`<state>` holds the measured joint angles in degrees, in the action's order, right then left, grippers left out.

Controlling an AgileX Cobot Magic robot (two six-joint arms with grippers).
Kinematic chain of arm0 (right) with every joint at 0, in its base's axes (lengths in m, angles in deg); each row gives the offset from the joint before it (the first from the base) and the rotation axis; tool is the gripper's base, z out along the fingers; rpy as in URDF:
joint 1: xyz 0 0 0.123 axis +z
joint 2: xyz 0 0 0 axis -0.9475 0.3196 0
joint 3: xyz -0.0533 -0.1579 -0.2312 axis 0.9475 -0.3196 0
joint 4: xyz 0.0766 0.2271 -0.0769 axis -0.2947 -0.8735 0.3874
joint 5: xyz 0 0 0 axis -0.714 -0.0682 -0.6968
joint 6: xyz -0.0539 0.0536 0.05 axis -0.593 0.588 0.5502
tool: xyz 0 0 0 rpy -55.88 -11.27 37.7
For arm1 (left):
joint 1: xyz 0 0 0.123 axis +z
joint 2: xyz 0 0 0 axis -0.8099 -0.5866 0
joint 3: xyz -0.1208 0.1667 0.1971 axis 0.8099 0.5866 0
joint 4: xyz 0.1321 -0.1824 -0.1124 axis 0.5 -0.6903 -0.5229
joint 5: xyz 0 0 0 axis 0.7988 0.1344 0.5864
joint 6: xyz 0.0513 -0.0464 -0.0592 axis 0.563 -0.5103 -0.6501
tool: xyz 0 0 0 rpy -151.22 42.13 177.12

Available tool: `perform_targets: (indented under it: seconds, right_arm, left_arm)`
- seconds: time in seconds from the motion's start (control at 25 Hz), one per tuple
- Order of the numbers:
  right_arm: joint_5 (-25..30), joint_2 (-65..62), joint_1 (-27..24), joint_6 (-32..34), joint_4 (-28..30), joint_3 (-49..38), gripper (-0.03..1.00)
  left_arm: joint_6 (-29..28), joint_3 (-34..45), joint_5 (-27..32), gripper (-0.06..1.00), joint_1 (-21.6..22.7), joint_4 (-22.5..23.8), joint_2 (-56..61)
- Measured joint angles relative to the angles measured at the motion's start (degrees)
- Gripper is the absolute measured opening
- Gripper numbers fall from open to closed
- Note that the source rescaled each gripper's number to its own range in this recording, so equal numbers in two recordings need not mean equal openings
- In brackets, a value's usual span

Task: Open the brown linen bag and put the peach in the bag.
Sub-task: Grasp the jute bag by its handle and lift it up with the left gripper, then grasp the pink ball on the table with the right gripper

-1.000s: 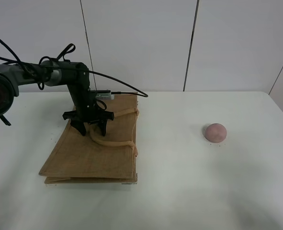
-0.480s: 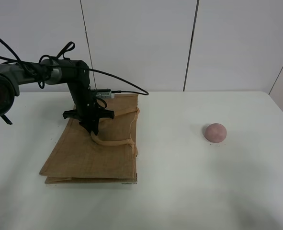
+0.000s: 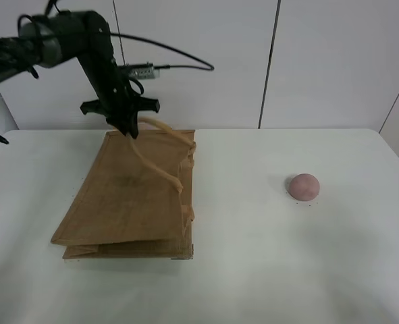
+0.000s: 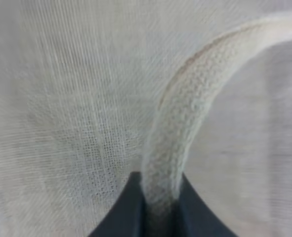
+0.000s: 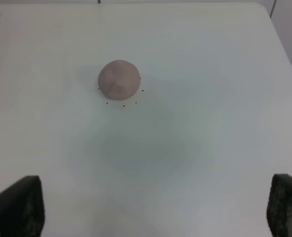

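Reading the high view as a clock face, I find the brown linen bag point(image 3: 118, 202) on the white table point(image 3: 253, 270) toward 9 o'clock. It is a tan, coarse-woven rectangular tote, lying on its side with its mouth edge toward 3 o'clock. Its upper panel is drawn up at the 12 o'clock end. At the 6 o'clock edge the panel still lies on the lower layers.

A lighter beige handle point(image 3: 148, 167) loops from the panel up to the left gripper point(image 3: 129, 128), which hangs above the bag's 12 o'clock edge, off the table. In the left wrist view the handle point(image 4: 178, 133) is a ribbed woven strap nipped between two dark fingertips point(image 4: 121, 215), and the jaws are pressed onto it. Washed-out weave fills the rest of that view.

The peach point(image 3: 303, 186) sits on the table toward 3 o'clock, well apart from the bag. It is a small, round, dusty pink ball with a matt skin. In the right wrist view the peach point(image 5: 118, 79) rests on the white surface, ringed by a few small dark specks. The right gripper point(image 5: 153, 202) is spread wide, its dark fingertips point(image 5: 17, 207) at opposite corners of that view. Only table surface lies between them, and the peach is apart from both.
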<state>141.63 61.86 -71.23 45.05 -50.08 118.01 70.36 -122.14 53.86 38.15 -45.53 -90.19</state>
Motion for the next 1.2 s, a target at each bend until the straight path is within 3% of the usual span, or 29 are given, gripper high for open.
perform_targets:
  seconds: [0.52,0.92,1.2]
  right_arm:
    - [0.0,0.0,0.0,0.0,0.0,0.0,1.00]
    - [-0.1,0.8,0.0,0.0,0.3,0.0,1.00]
    - [-4.6,20.2,0.0,0.0,-0.7,3.8,1.00]
  left_arm:
    - [0.6,-0.1,0.2,0.00,0.0,-0.7,20.0]
    - [0.9,0.9,0.2,0.00,0.0,-0.8,20.9]
    - [1.1,1.0,0.2,0.00,0.0,-3.1,20.9]
